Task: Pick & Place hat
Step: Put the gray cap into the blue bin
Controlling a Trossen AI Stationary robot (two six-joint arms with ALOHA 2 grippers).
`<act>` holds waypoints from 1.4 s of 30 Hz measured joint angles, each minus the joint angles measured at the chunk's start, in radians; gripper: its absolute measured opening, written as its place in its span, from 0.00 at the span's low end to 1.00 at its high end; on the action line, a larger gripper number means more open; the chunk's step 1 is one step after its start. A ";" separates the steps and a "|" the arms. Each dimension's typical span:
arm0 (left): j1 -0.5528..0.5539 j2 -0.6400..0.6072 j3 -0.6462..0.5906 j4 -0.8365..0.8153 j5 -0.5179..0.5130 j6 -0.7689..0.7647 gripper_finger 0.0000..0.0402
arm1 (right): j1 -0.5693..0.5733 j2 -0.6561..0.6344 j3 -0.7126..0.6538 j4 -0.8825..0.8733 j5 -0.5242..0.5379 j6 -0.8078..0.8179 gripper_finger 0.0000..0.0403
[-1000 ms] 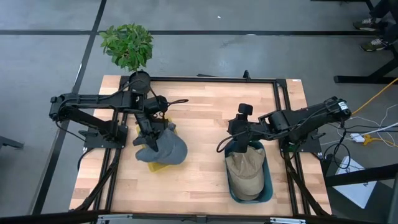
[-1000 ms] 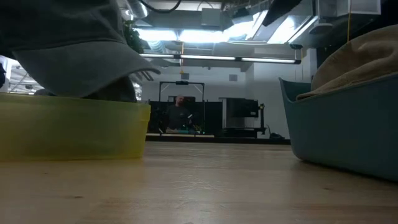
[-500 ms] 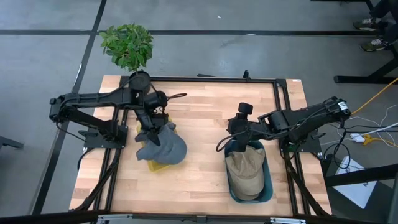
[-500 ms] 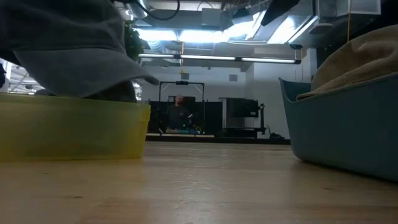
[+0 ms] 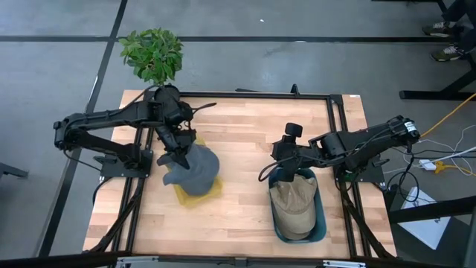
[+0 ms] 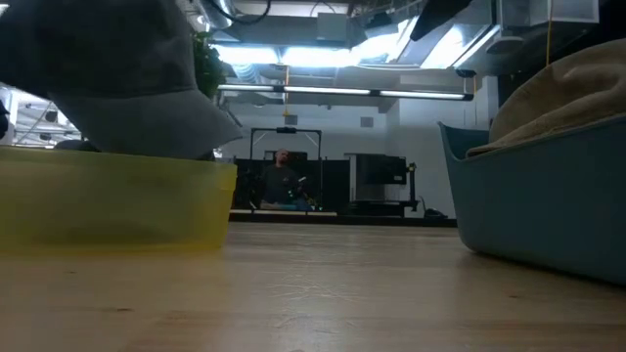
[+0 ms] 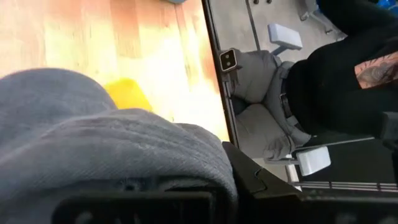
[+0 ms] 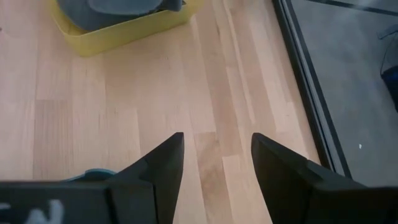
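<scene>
A grey hat (image 5: pixel 195 170) hangs over the yellow bin (image 5: pixel 201 190) at the table's left. My left gripper (image 5: pixel 181 155) is shut on the hat's far-left part. In the low view the hat (image 6: pixel 108 68) reaches down to the bin's rim (image 6: pixel 117 161). Whether it rests inside the bin is hidden by the wall. A tan hat (image 5: pixel 292 210) lies in the blue bin (image 5: pixel 321 223) at the right and bulges above its rim. My right gripper (image 8: pixel 214 163) stands open above the blue bin's far end, with nothing between its fingers. My left gripper holds the grey hat by its far-left edge (image 5: pixel 183 159), coming from the far left and slanting down. In the left wrist view the hat's cloth (image 7: pixel 112 155) bunches over the fingers and hides the place of contact. The hat hangs below the gripper over the yellow bin.
A potted plant (image 5: pixel 152 53) stands at the far left corner. Bare wood (image 5: pixel 242 186) lies between the two bins. A black frame rail (image 5: pixel 338 126) runs along the table's right side. A seated person (image 7: pixel 339 68) shows beyond the table's edge.
My left gripper has swung a little toward the table's far edge and turned, staying shut on the grey hat. The hat has turned about over the yellow bin: its right part has drawn in toward the left, and it now looks rounder and more compact.
</scene>
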 joint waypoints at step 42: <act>-0.273 0.035 0.000 -0.204 -0.189 0.128 0.01 | -0.026 0.001 0.001 0.000 0.000 0.017 0.46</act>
